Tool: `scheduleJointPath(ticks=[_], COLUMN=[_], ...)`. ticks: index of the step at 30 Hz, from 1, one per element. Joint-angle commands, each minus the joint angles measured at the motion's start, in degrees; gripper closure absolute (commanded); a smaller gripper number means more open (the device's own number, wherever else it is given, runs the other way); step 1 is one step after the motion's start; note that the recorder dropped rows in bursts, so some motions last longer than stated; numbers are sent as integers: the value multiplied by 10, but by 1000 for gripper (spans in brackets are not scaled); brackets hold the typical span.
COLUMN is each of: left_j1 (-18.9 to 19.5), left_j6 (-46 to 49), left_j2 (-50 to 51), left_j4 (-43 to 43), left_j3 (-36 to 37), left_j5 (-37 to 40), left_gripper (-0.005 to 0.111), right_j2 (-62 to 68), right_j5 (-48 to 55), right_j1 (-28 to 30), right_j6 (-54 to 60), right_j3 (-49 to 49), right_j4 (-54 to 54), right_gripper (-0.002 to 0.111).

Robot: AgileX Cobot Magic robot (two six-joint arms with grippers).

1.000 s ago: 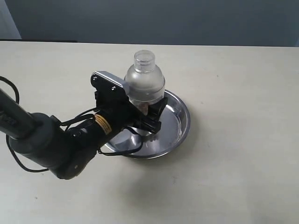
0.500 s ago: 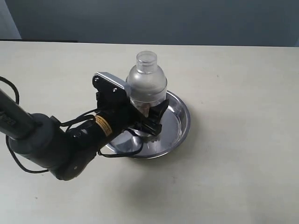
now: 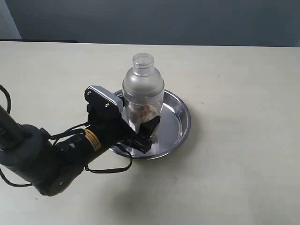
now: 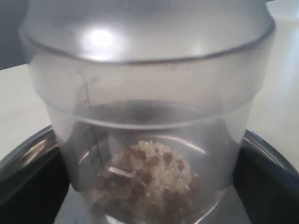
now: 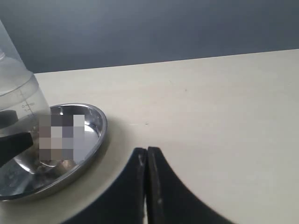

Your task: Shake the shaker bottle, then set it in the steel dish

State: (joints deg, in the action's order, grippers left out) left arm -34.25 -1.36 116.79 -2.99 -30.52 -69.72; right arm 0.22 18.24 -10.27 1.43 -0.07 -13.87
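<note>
One dark arm [image 3: 42, 154] reaches in from the left over the pale table [image 3: 234, 164], with black cables [image 3: 112, 166] looping beside it. Its left pincer [image 3: 143, 121] is clamped on the lower body of the shaker bottle [image 3: 143, 91], and the left wrist view shows black fingers [image 4: 28, 186] against both sides of the frosted wall. The bottle stands upright, cap up, inside the steel dish [image 3: 183, 117], toward the dish's left side. A small heap of brown and pale granules [image 4: 145, 182] lies at the bottle's bottom. Right of the bottle, the dish's shiny floor shows. Farther right, apart from the dish's rim, the right pincer [image 5: 147, 151] hangs well above the table with its fingers pressed together.
</note>
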Motion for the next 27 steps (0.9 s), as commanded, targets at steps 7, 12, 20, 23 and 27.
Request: scheduleJointPath(ticks=[7, 12, 20, 23, 27], left_j1=[0, 0, 0, 0, 0], left_j6=[-1, 1, 5, 5, 5], left_j2=[-96, -114, -113, -113, -113], left_j4=[3, 18, 18, 17, -12], left_j3=[3, 4, 6, 28, 56], left_j5=[28, 69, 99, 69, 41], left_gripper=[20, 20, 20, 20, 20], right_j2=[-2, -2, -2, -2, -2], right_j5=[-6, -6, -6, -6, -6], right_j1=[-1, -1, -1, -1, -1], right_j6=[1, 1, 1, 1, 1], right_j3=[1, 1, 1, 1, 1], right_j4=[4, 3, 3, 3, 3], right_gripper=[109, 109, 109, 109, 109])
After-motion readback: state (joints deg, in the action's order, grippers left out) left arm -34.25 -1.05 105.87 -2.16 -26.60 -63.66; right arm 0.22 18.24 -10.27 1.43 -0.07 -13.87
